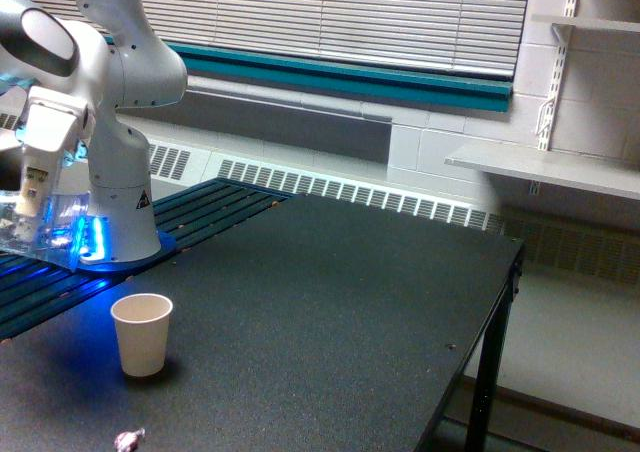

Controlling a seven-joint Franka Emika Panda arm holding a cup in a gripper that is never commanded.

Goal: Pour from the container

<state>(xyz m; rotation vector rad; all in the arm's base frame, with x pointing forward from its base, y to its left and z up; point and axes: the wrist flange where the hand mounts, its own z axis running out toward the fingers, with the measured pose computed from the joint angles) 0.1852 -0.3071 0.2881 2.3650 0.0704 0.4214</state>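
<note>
You are working at a dark, matte table under a window with closed blinds, a radiator grille running along the wall behind and white shelves at the right of the frame. The arm's white base stands at the left edge on a slatted section lit blue.

Your gripper sits at the far left of the frame, and its fingers look clamped on the container, the clear cup, though the edge of the frame and the blue glare hide the contact. You hold it tipped well over, mouth toward the lower right, which puts the lip above and to the left of the paper cup. That cup stands upright on the table below, evidently placed as the receiver.

One small pinkish piece lies on the table at the bottom edge, below the paper cup and apart from it, so I judge some of the pour missed. The container looks nearly empty, though the glare makes that uncertain.
</note>
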